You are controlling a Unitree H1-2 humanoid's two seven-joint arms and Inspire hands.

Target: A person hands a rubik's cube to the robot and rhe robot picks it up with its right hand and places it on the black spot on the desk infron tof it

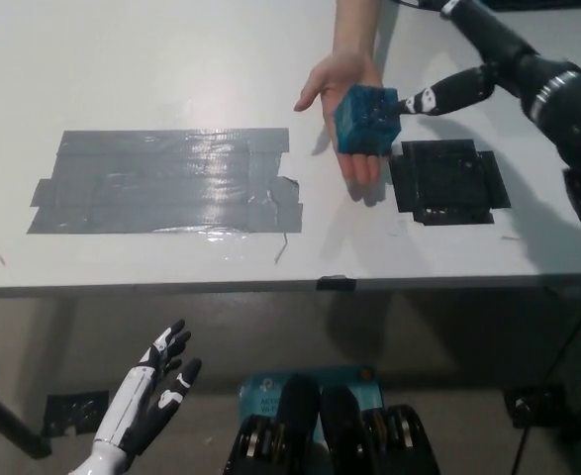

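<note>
Fingers of the black right hand (438, 96) reach in from the far right w/ one tip touching or just beside the rubik's cube's (366, 120) right face; whether they're apart or closing can't be told, the rest of the hand blurs into the arm. Cube looks teal-blue and sits on the open, upturned palm of a person's hand (349, 109), held over the desk (151, 59) at the far middle, forearm coming from the far edge. Just right of it and slightly nearer lies the black spot (449, 181), a patch of black tape w/ nothing on it. Left of centre is a wide grey tape patch (166, 181), also bare. White left hand (156, 388) rests low at near left, below the desk edge, fingers spread apart, holding nothing.
</note>
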